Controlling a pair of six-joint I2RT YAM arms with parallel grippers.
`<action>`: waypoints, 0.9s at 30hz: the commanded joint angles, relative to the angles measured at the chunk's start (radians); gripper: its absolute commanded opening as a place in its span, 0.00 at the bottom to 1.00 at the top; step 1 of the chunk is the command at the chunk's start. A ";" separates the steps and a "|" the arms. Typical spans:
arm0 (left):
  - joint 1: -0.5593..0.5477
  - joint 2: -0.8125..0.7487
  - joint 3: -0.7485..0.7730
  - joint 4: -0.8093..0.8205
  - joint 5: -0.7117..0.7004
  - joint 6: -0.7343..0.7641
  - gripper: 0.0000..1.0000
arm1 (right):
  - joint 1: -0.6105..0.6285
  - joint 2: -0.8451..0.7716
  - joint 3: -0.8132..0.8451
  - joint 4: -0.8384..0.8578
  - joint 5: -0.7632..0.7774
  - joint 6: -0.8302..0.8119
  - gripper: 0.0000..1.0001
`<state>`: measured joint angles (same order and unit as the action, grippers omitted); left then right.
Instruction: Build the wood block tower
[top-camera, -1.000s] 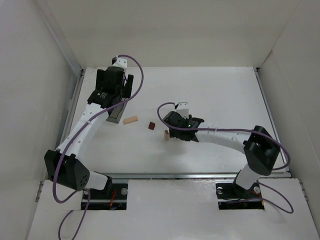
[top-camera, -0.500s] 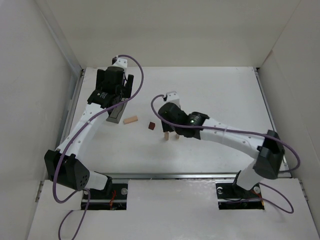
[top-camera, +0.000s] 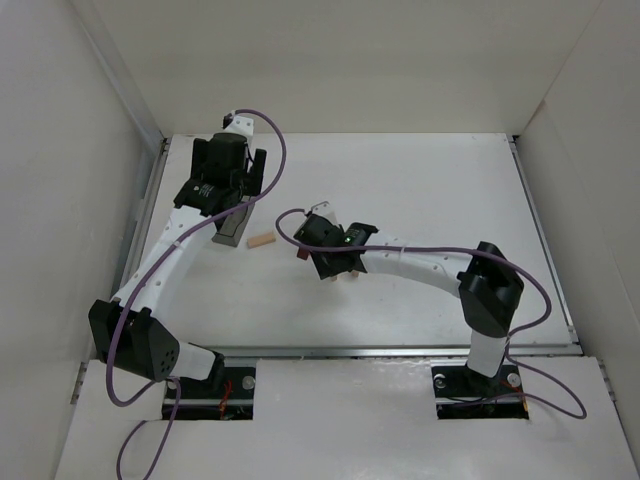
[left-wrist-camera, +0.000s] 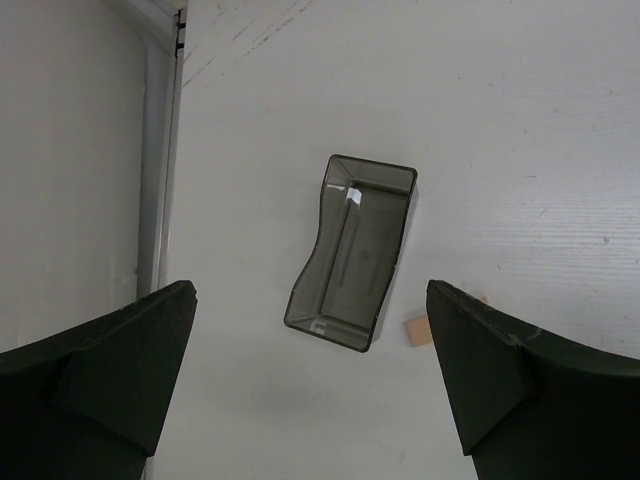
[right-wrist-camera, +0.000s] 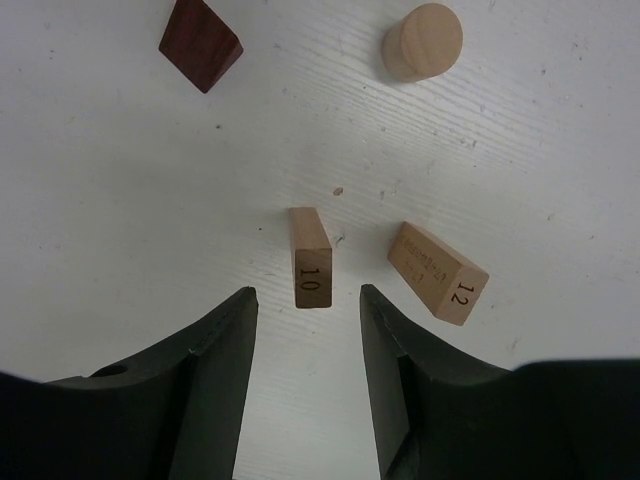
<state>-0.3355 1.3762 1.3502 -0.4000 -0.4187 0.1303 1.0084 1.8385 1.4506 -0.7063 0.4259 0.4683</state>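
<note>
Right wrist view is showing what the arm is hiding from above: block 10 (right-wrist-camera: 311, 257) and block 12 (right-wrist-camera: 438, 273) standing apart on the table (right-wrist-camera: 120, 200), plus one round peg (right-wrist-camera: 422, 40) and one red-brown cube (right-wrist-camera: 200, 42). Above them the right gripper (right-wrist-camera: 307, 305) is hovering half open, empty. Over one grey tray (left-wrist-camera: 350, 250) the left gripper (left-wrist-camera: 310, 300) is hanging wide, one plank (top-camera: 261, 240) beside it.

- Pale wood block marked 10 (right-wrist-camera: 310, 258) and pale wood block marked 12 (right-wrist-camera: 437, 273) are shown standing on end, side by side, apart.
- Dark red-brown cube (right-wrist-camera: 200, 44) is seen nearby, separate.
- Pale plank (top-camera: 261, 240) is laid flat, farther left.
</note>
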 joint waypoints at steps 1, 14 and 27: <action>0.007 -0.034 -0.005 0.024 0.001 -0.004 1.00 | 0.004 -0.039 0.044 -0.012 -0.001 0.007 0.51; 0.007 -0.052 -0.014 0.024 0.011 -0.004 1.00 | -0.039 0.036 0.086 0.018 -0.038 0.007 0.33; 0.007 -0.052 -0.014 0.024 0.011 0.005 1.00 | -0.059 0.036 0.067 0.019 -0.059 0.035 0.29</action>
<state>-0.3317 1.3746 1.3479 -0.4000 -0.4068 0.1326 0.9501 1.8763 1.4918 -0.7029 0.3817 0.4942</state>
